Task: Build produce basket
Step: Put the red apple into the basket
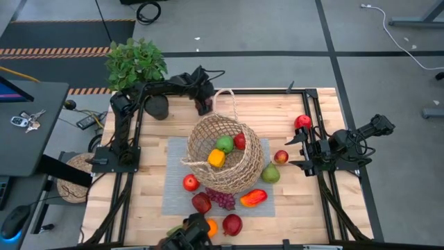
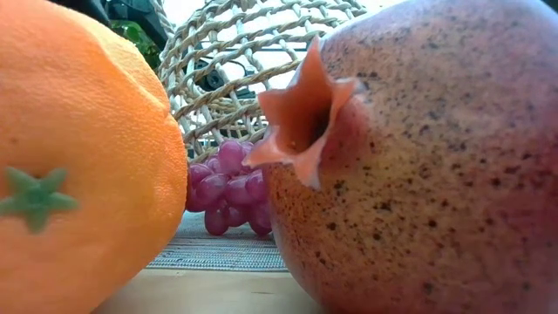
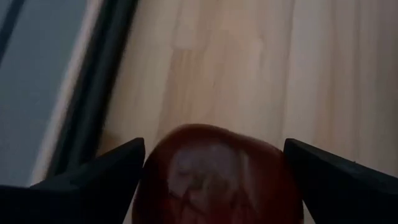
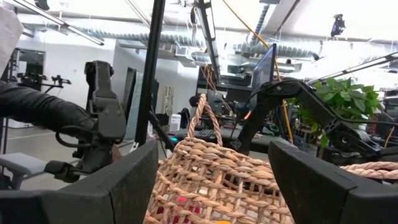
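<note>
Left fingers (image 3: pixel 93 180) — spread astride red apple (image 3: pixel 217 174)

The round open-weave wicker basket (image 1: pixel 225 154) is seen tilted at the centre of the table, its thin handle looped toward the far side. A green apple (image 1: pixel 224 144), a red apple (image 1: pixel 240 141) and a yellow-orange fruit (image 1: pixel 216 158) are held inside it. Just outside lie a pear (image 1: pixel 270 173), a peach-red fruit (image 1: pixel 281 157), a red apple (image 1: pixel 191 182), purple grapes (image 1: pixel 222 199), a red-orange pepper (image 1: pixel 253 198), an orange (image 2: pixel 78 166) and a pomegranate (image 2: pixel 427 157). Another red apple (image 1: pixel 302 122) lies well apart, at the right edge.
</note>
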`<control>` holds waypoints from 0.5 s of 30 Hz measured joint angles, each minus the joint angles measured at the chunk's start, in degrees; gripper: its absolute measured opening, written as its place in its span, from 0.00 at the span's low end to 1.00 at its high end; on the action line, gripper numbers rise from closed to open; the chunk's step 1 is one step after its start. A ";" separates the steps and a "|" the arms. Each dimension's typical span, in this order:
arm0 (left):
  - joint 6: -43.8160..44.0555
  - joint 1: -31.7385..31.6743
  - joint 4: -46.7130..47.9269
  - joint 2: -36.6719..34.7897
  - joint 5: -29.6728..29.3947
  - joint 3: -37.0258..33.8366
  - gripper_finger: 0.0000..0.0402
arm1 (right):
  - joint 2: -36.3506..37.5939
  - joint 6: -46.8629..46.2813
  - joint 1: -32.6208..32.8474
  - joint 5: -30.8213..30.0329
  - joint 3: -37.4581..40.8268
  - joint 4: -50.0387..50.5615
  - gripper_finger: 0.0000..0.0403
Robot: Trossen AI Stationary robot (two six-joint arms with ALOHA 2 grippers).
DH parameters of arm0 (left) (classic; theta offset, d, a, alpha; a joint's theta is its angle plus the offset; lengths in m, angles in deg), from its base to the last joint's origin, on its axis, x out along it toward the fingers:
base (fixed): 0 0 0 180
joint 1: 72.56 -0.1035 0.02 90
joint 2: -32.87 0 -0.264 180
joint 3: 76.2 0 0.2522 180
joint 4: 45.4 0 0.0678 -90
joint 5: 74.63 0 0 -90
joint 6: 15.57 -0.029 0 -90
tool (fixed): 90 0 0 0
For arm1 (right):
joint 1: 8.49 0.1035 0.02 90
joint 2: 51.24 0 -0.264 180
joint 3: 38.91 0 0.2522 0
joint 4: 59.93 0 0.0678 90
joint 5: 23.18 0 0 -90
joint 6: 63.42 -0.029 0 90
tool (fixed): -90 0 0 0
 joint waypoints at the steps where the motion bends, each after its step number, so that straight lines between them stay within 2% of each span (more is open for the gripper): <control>1: -0.18 0.00 0.17 0.00 -0.05 0.00 0.97 | -0.01 0.00 0.00 -0.02 -0.01 0.02 0.77; 5: -0.64 -0.05 1.15 0.00 -0.33 0.00 0.96 | -0.01 0.00 0.00 -0.02 0.00 0.04 0.77; 15: -1.65 0.00 2.98 -0.57 -1.36 0.05 0.83 | -0.01 0.00 0.02 -0.02 0.01 0.02 0.77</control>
